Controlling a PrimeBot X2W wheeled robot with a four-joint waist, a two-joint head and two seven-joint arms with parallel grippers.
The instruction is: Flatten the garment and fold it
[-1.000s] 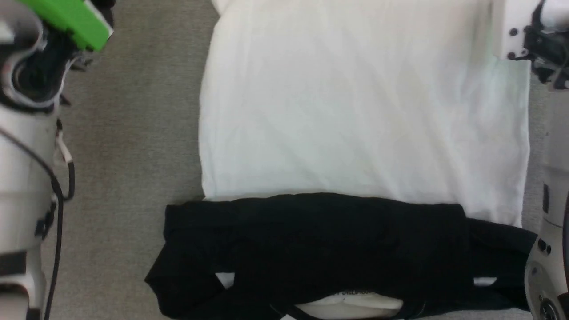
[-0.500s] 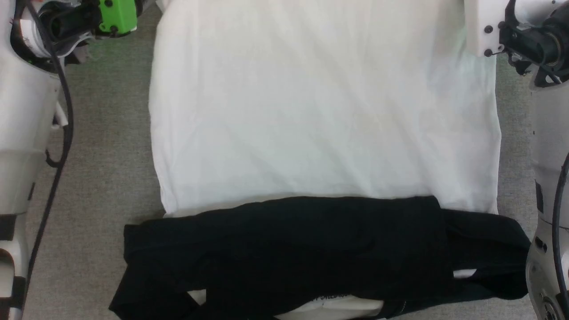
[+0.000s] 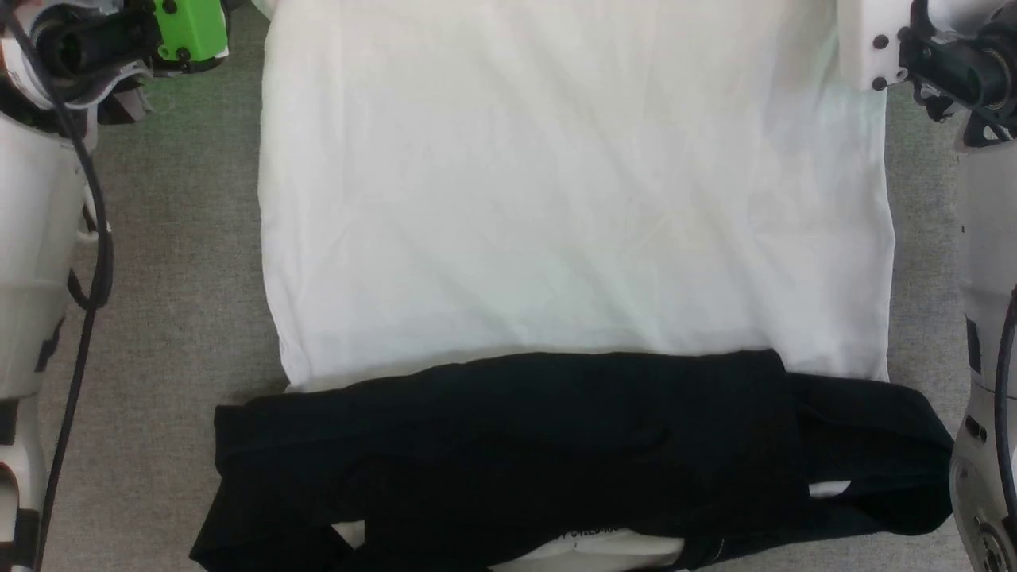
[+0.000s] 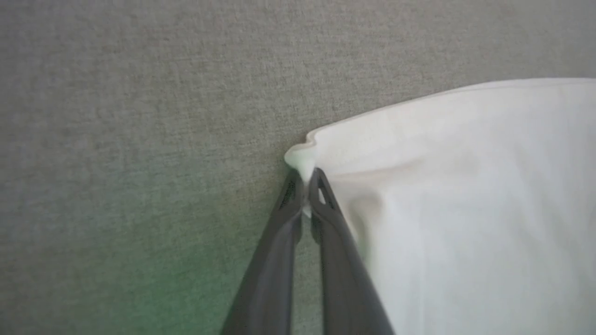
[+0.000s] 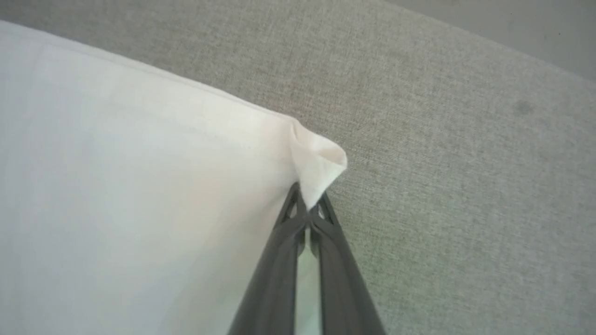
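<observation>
The garment lies spread on a grey cloth surface, white body toward the far side. Its black sleeves are folded across the near end, over the collar and neck band. In the left wrist view my left gripper is shut on the white hem corner. In the right wrist view my right gripper is shut on the other hem corner, which curls up between the fingers. In the head view both wrists stand at the top corners, the left with a green part.
The grey cloth surface extends past the garment on both sides. My pale forearms run down the left edge and right edge of the head view, the left with a black cable.
The head camera has shifted, so the garment sits further left in view. Both wrists now stand over the far hem corners.
</observation>
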